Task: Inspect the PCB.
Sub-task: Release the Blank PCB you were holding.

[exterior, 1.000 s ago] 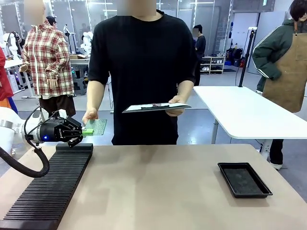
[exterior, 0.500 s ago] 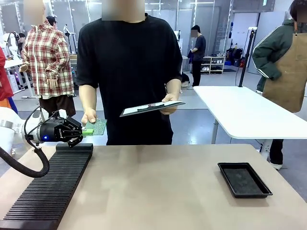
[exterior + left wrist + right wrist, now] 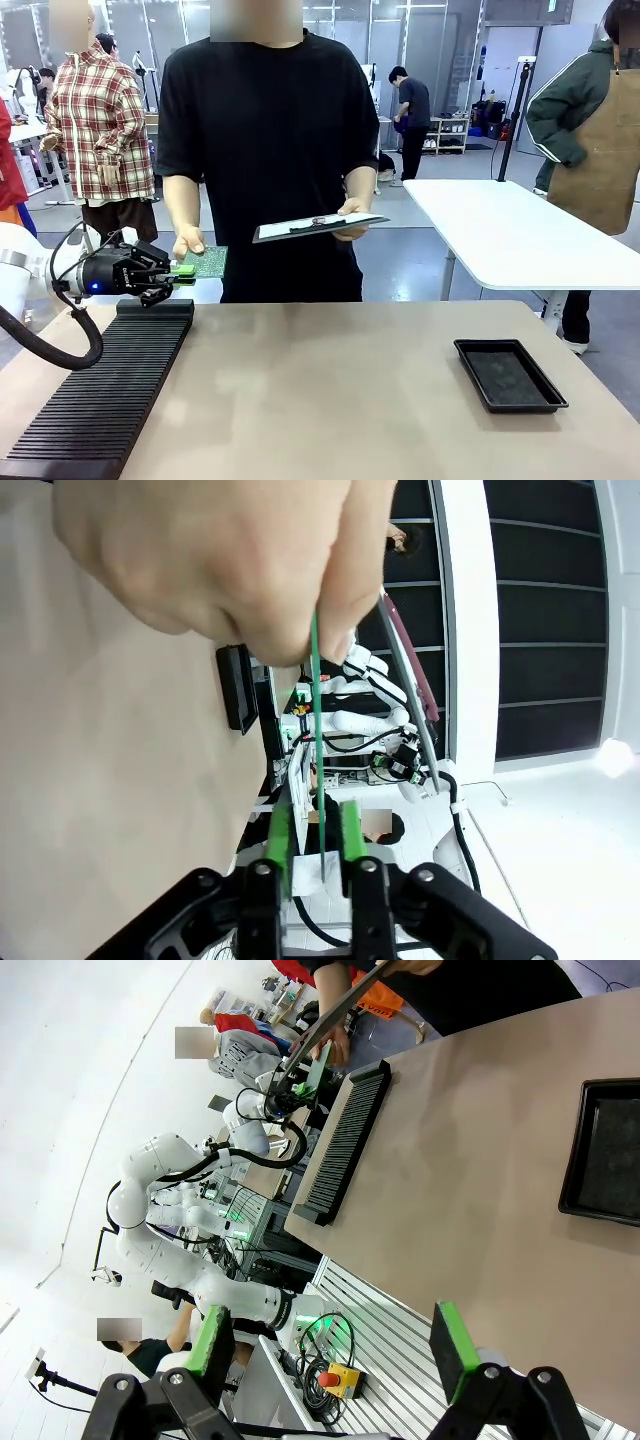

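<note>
Entry: PCB [image 3: 208,262], in the air past the far end of the rack [image 3: 110,390], pinched at one edge by the person's hand [image 3: 188,243]. Its opposite edge stands between the pads [image 3: 280,840] of the left end effector [image 3: 183,271]. That end effector is narrowly parted, and the left wrist view shows a sliver of gap on either side of the board, so we judge it unclamped. The right end effector [image 3: 330,1350] is wide, empty and well apart. Hazards: we see one pinch carrying the board, so a slack grip drops it onto the rack or off the desk [image 3: 330,400]. Pads closing during a pull would flex or scrape it. The other hand [image 3: 355,210] holds a clipboard [image 3: 320,227] and cannot catch.
</note>
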